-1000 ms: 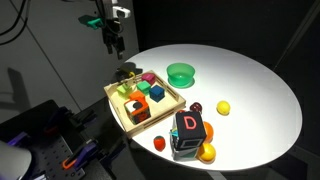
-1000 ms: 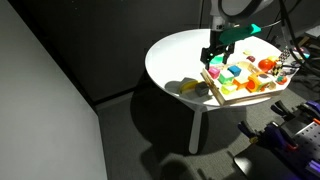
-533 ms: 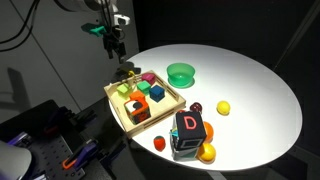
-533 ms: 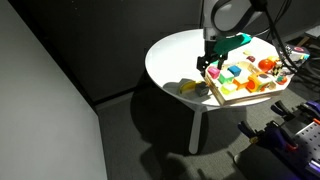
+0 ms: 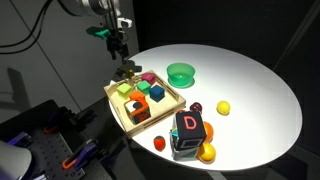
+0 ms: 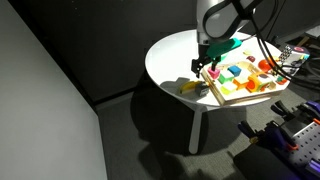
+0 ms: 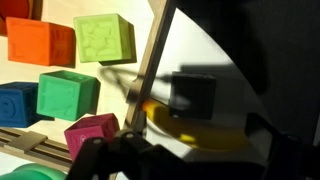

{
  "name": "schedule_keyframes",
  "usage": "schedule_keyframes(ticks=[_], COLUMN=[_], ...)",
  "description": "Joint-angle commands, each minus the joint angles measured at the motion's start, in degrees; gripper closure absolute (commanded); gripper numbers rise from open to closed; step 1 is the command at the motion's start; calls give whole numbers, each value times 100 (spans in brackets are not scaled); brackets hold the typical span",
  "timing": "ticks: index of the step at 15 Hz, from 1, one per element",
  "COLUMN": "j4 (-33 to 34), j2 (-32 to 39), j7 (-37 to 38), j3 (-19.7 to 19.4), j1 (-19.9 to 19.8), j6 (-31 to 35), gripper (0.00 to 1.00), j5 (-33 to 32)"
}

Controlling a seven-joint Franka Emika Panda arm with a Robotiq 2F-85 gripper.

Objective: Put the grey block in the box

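Note:
The grey block (image 7: 192, 95) sits on the white table just outside the box, touching a yellow banana (image 7: 190, 125). In an exterior view the grey block (image 5: 127, 69) lies at the box's far corner. The box (image 5: 118, 106) is a light wooden tray holding several coloured blocks; its wall (image 7: 150, 60) runs diagonally through the wrist view, and the box (image 6: 222, 97) also shows in an exterior view. My gripper (image 5: 118, 48) hangs above the grey block, open and empty. In the wrist view the gripper (image 7: 190, 158) has its fingers on either side of the block and banana. The gripper (image 6: 203, 64) is over the box's corner.
A green round bowl (image 5: 181, 72) stands behind the box. A dark cube marked "D" (image 5: 188, 130) stands at the front, with an orange ball (image 5: 207, 152), a yellow fruit (image 5: 223, 107) and red pieces (image 5: 198, 107) nearby. The banana (image 6: 190, 87) lies near the table edge.
My gripper has come down and shifted a little toward the box's outer corner, closer over the grey block. The block and the other objects have not moved.

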Motion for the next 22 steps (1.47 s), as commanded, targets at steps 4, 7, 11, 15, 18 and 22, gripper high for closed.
schedule_keyframes(ticks=[4, 7, 11, 15, 18, 22], j4=[511, 648, 815, 944, 1014, 1070], j2=[540, 746, 998, 1191, 1294, 1378], j7=[102, 69, 25, 13, -7, 7], j3=[-165, -198, -226, -254, -281, -314], j1=[213, 254, 301, 350, 386, 416], j6=[18, -18, -59, -100, -116, -134], gripper=[0, 0, 0, 0, 0, 0], j5=[-86, -72, -66, -68, -74, -77])
